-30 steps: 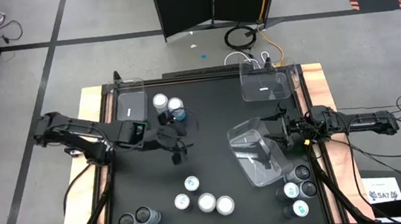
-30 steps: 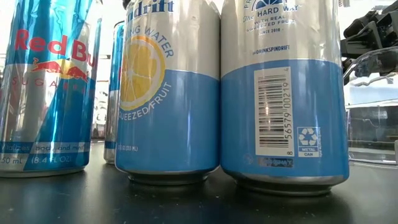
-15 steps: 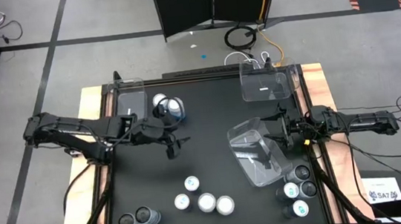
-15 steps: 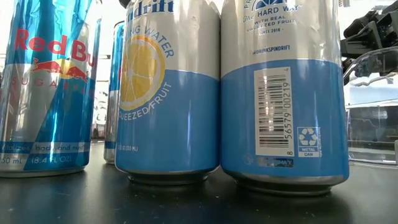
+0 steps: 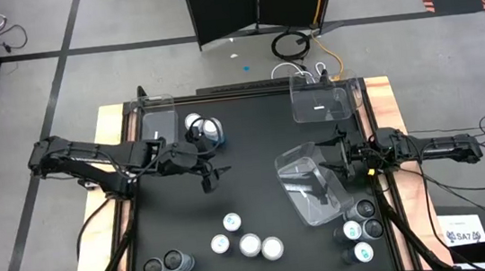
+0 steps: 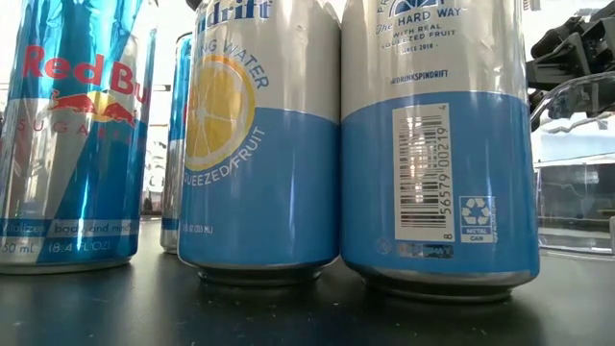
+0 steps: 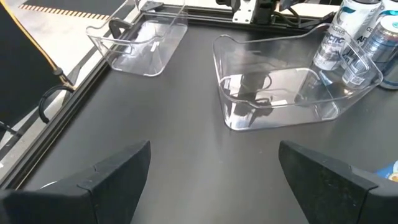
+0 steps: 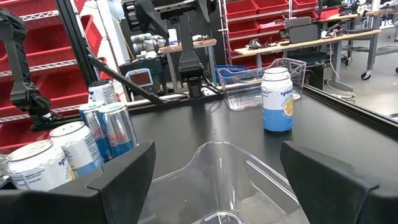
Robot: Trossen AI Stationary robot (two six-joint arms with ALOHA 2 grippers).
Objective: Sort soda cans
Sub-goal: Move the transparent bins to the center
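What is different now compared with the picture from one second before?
The left gripper rose a little and turned slightly, fingers open and empty. Two cans stood close together near the back left bin then, and still do. The right gripper at the tilted bin and the front cans stayed as they were.

Soda cans point(image 6: 259, 144): smooth metal, glossy, with silver upper bands and printed blue lower bodies that reflect light. Bins point(image 7: 280, 93): clear, glossy plastic with smooth walls; one lies near the table's 3 o'clock edge. Table point(image 5: 257, 188): matt black top with a faint sheen, bordered at 9 and 3 o'clock by pale, bare wood. Gripper fingers point(image 8: 118, 180): dark, matt plastic.
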